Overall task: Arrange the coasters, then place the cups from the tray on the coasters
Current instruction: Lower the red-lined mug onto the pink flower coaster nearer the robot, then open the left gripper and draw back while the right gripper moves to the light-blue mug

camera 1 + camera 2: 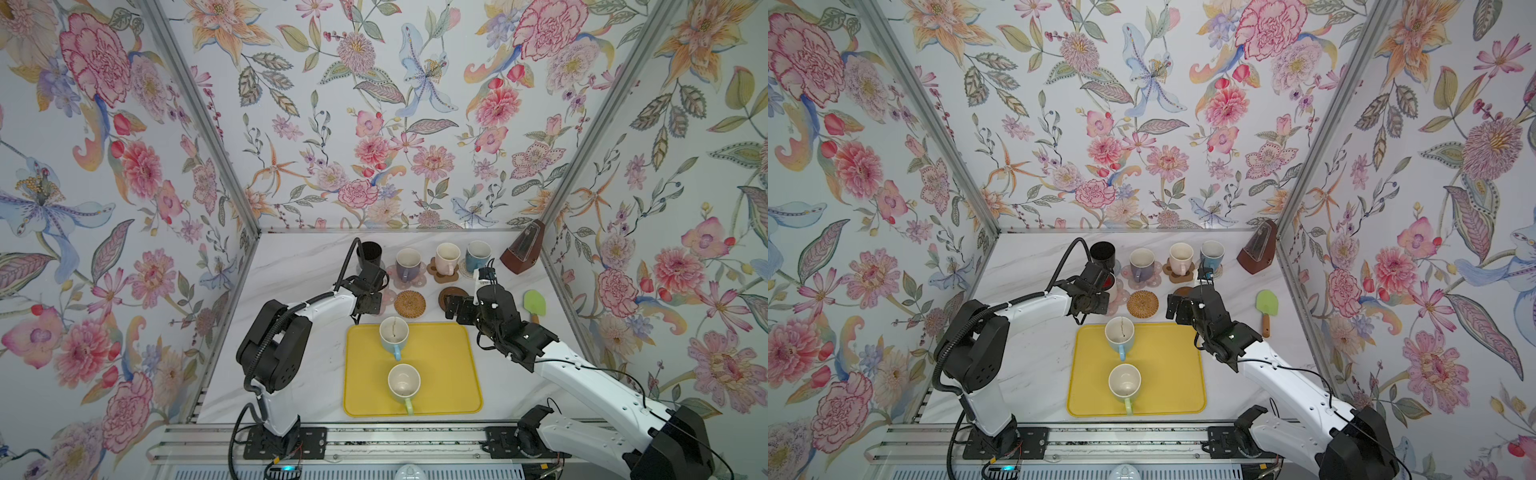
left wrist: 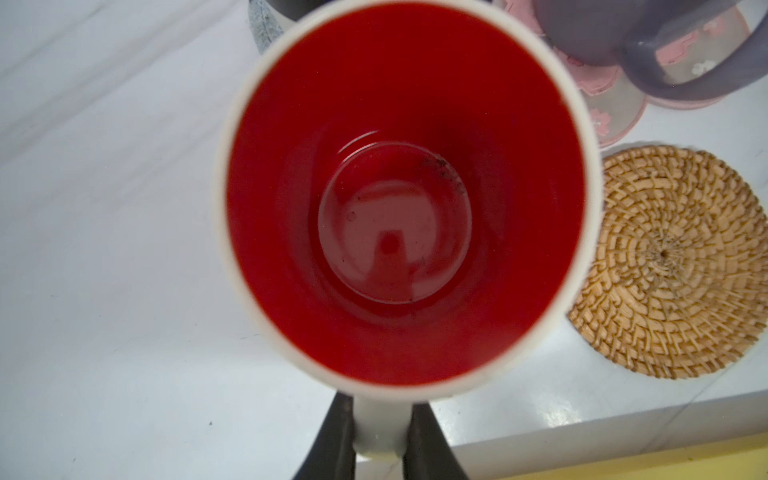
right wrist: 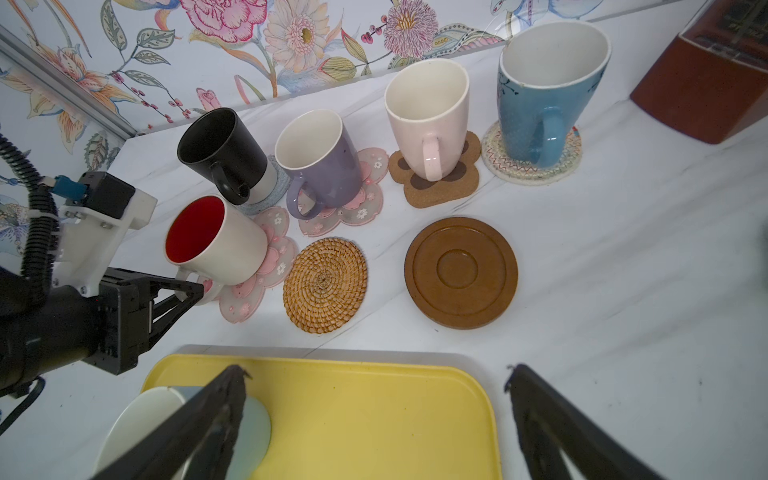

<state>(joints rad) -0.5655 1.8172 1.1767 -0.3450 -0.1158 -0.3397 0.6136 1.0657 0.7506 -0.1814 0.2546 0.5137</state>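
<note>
A white cup with a red inside [image 3: 216, 241] stands on a pink flower coaster [image 3: 266, 266]. My left gripper [image 2: 380, 415] is shut on its handle. Behind it, the black [image 3: 222, 153], purple [image 3: 320, 166], pink [image 3: 428, 116] and blue [image 3: 540, 104] cups each stand on a coaster. The rattan coaster [image 3: 325, 284] and the wooden disc coaster [image 3: 461, 272] are bare. On the yellow tray [image 1: 449, 374] stand a light blue cup [image 1: 394, 332] and a green cup [image 1: 404, 382]. My right gripper [image 3: 376, 374] hangs open over the tray's far right corner, holding nothing.
A brown metronome [image 1: 523, 253] stands at the back right corner. A green spatula [image 1: 534, 303] lies by the right wall. Flowered walls close in the table on three sides.
</note>
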